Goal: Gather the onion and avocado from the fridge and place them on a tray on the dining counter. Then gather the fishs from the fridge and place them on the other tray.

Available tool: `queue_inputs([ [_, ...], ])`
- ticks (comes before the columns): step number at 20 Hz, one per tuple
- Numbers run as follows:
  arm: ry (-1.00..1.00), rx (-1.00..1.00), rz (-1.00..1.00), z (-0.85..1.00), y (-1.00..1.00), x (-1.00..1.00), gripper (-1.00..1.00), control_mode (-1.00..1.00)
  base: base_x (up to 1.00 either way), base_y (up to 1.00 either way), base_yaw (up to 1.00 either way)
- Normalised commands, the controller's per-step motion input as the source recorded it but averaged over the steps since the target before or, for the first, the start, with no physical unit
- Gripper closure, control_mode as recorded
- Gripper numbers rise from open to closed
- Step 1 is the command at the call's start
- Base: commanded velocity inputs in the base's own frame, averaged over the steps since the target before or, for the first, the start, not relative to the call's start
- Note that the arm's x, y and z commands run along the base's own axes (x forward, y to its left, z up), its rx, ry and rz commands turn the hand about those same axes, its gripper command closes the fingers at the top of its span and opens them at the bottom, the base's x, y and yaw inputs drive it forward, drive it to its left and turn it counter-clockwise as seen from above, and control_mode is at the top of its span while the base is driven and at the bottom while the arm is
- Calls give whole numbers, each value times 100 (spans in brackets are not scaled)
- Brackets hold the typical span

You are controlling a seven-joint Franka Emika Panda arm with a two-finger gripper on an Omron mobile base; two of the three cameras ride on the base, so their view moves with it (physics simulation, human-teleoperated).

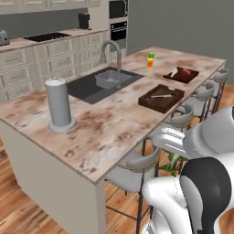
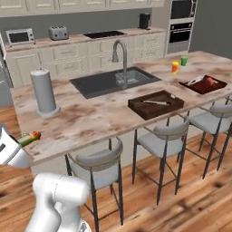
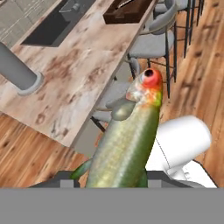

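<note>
Left of frame, left base view: paper-towel holder (image 1: 59, 104) stands on the dining counter (image 1: 105, 132), sink (image 1: 103, 82) and faucet (image 1: 112, 57) behind it. Centre-right, the tray (image 1: 161, 97), dark brown, holds a pale sliver; contents too small to name. Upper right, the other tray (image 1: 182, 74), redder, with something pale and red in it. Stools (image 1: 135, 171) line the near edge.

Right base view: same layout. At far left, a green-and-red fish (image 2: 28, 138) pokes out from the white arm, above counter height and well apart from both trays.

Hand view: the fish (image 3: 127, 140) runs up the centre of the frame from the bottom edge, red head uppermost, green body long. The end effector (image 3: 114, 180) is closed tight on the fish near its tail; fingertips show on both sides of the body.

Judgement: fish in carry, destination the other tray at the far end of the counter.

Risks:
- Grip sits low on a long body; the head end may swing or slip on a fast move.
- The fish is above the counter edge, near the stools; a dip too close in could strike the edge or a stool back.
- Set-down in the nearer dark tray would be the wrong tray.
</note>
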Motion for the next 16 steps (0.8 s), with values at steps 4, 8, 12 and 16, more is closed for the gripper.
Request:
queue_inputs([
  [4,0,0,0,0,0,0,100,100,34,-100,2],
  [8,0,0,0,0,0,0,100,100,36,-100,2],
  [12,0,0,0,0,0,0,100,100,42,-100,4],
  [16,0,0,0,0,0,0,100,100,57,-100,5],
])
